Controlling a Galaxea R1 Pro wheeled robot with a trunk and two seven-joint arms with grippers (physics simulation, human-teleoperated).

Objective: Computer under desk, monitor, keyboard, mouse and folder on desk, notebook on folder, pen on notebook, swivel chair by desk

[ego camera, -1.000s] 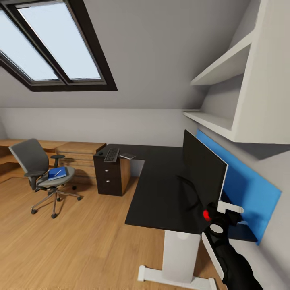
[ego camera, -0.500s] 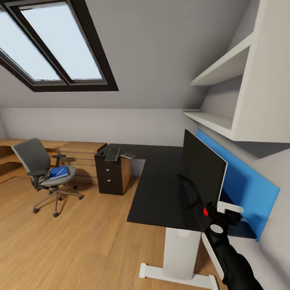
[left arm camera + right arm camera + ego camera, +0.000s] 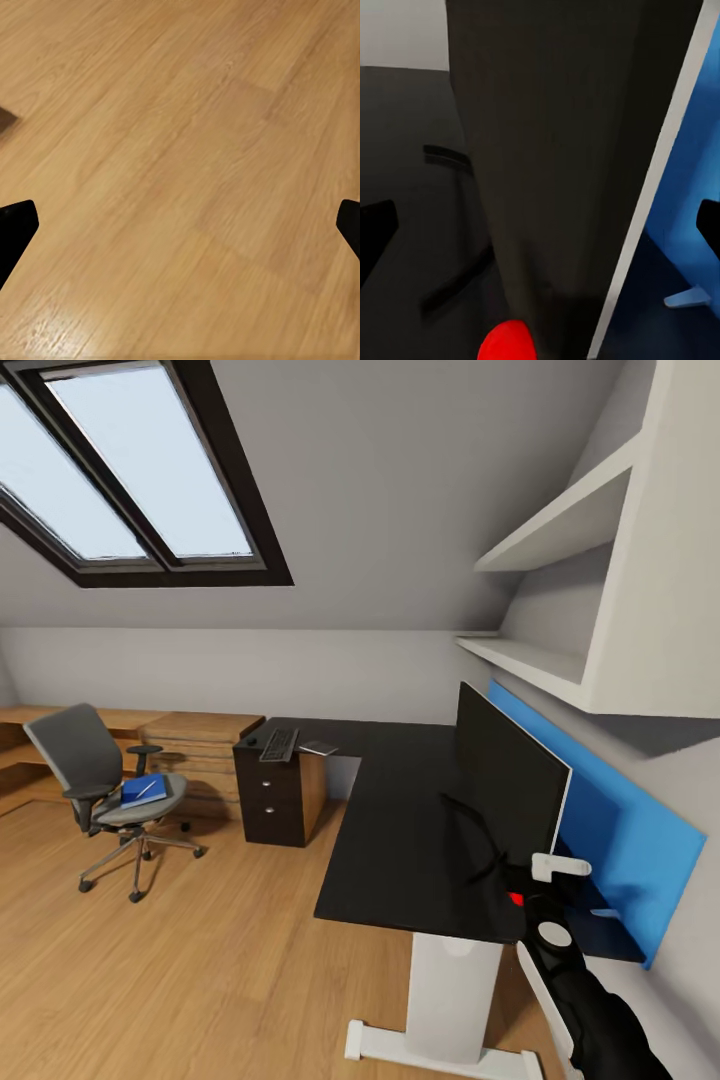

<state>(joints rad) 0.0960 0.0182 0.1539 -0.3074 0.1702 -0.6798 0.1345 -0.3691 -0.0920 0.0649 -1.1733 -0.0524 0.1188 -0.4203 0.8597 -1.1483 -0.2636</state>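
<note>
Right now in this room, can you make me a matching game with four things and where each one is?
Things:
1. monitor
2. keyboard
3. folder
4. swivel chair

Places:
A. lying on the chair's seat
B. standing on the wooden floor, away from the desk
C. upright on the black desk, in front of the blue back panel
D. flat at the desk's far end, above the drawers

Pairs: 1-C, 2-D, 3-A, 4-B
</note>
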